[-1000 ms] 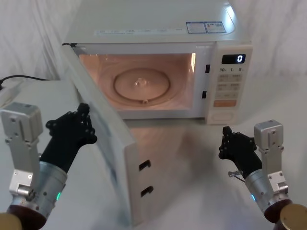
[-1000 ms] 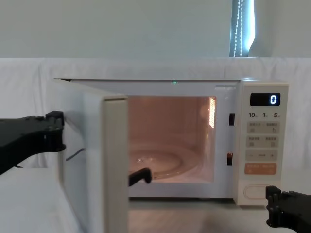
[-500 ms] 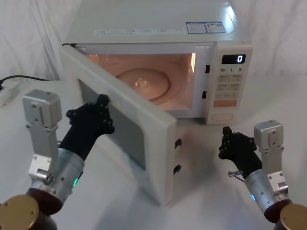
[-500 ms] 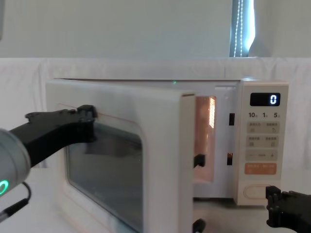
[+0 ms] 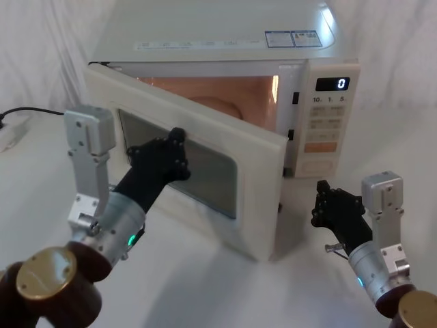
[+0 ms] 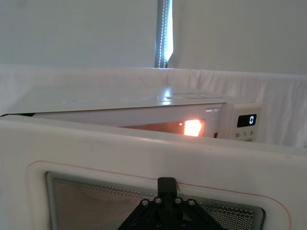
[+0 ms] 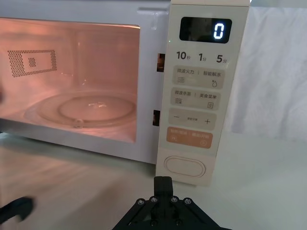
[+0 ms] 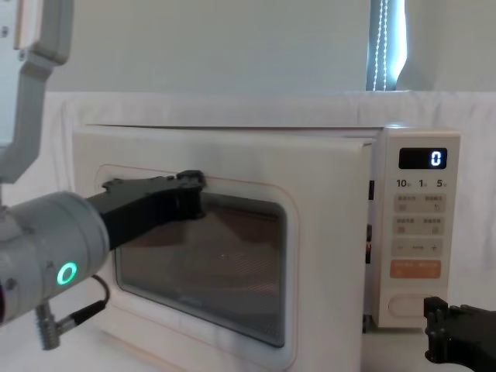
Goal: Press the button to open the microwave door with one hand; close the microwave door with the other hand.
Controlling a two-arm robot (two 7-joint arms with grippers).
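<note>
Left gripper point(image 5: 176, 147) against door point(image 5: 252, 184) window, fingers together, gripping nothing. Door ajar, swung most of the way towards microwave point(image 5: 225, 41). Right gripper point(image 5: 321, 205) before button point(image 7: 186, 167), finger state indeterminate.

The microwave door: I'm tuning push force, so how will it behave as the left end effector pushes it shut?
The microwave door looks rigid and hinged at its left edge, so it should probably swing, not flex. The left end effector presses at the window's frame, which is smooth and might let it slip. The boxy microwave seems unlikely to tip.
</note>
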